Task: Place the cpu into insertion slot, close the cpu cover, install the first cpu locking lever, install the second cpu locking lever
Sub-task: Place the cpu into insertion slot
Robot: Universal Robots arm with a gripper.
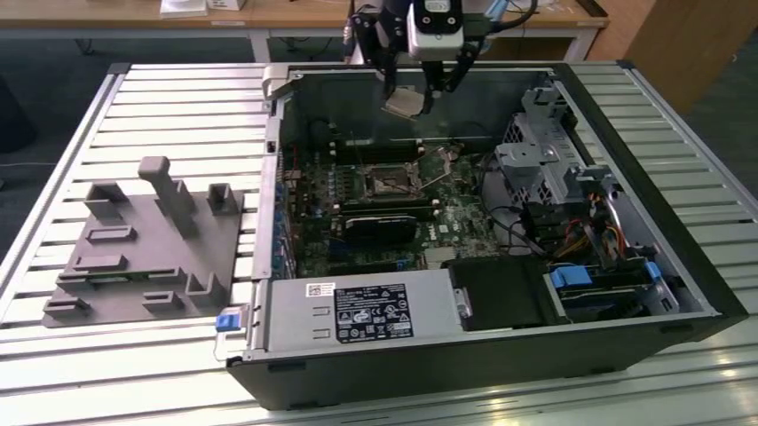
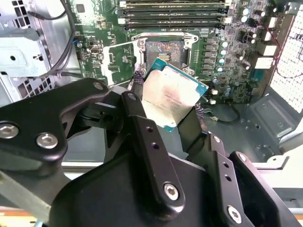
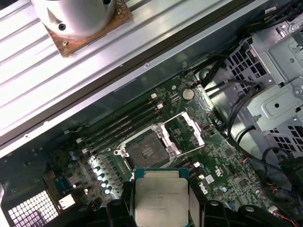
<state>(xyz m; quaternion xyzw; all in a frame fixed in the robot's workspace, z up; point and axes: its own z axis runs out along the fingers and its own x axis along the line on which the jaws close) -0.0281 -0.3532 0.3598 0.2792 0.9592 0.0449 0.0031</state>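
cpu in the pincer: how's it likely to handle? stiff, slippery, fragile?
Likely stiff: the cpu is a flat plate with a metal top and shows no sag held by two edges in the pincer. Possibly slippery: the grip is on thin edges only, and it sits tilted in the exterior view. Probably light for its size, being so thin.

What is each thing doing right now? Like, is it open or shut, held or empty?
end effector: shut on the cpu, above the motherboard.
cpu: held in the air, not seated.
insertion slot: empty, uncovered.
cpu cover: open, swung off the slot.
computer case: side open.
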